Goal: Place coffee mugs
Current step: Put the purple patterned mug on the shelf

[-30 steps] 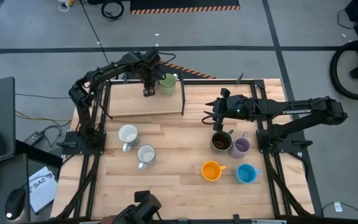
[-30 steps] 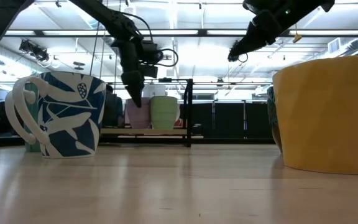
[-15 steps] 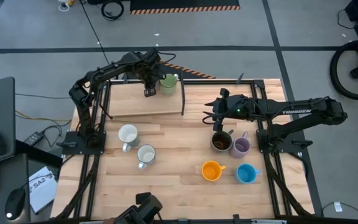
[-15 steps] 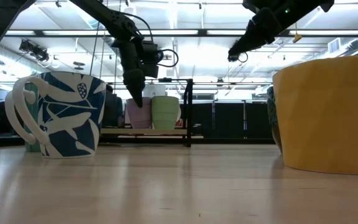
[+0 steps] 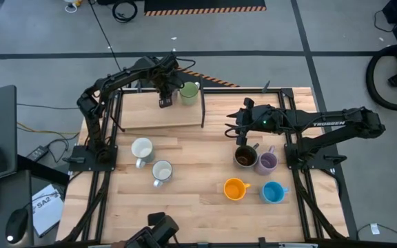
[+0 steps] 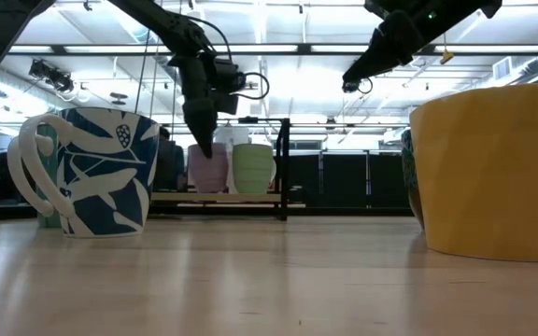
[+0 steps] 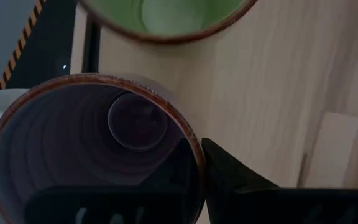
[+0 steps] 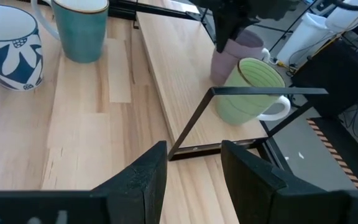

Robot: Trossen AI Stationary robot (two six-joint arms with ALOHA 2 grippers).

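A lilac mug (image 7: 92, 155) stands on the raised wooden shelf (image 5: 150, 114) at the far left, close beside a green mug (image 5: 188, 91). My left gripper (image 5: 164, 98) hangs over the lilac mug, shut on it, and hides most of it in the high view. My right gripper (image 5: 236, 128) hovers open above the table's right half with nothing between its fingers (image 8: 151, 177). Below it stand a dark brown mug (image 5: 245, 157), a second lilac mug (image 5: 268, 162), an orange mug (image 5: 234, 189) and a blue mug (image 5: 273, 192). My left gripper pinches the lilac mug's wall at the rim (image 7: 194, 146), on the side away from the handle, with one finger inside the mug (image 7: 166, 180) and one outside (image 7: 229, 180). The fingers come steeply from above. The mug stands upright, its base on the shelf (image 6: 218, 196).
A teal mug and a white mug with a blue pattern stand on the table's left half, near the shelf's front. A black upright frame (image 5: 203, 109) closes the shelf's right end. Bare wood lies in the table's middle and along its near edge.
The green mug has slid a little along the shelf toward the table's right, away from the lilac mug. Both arms have kept still.
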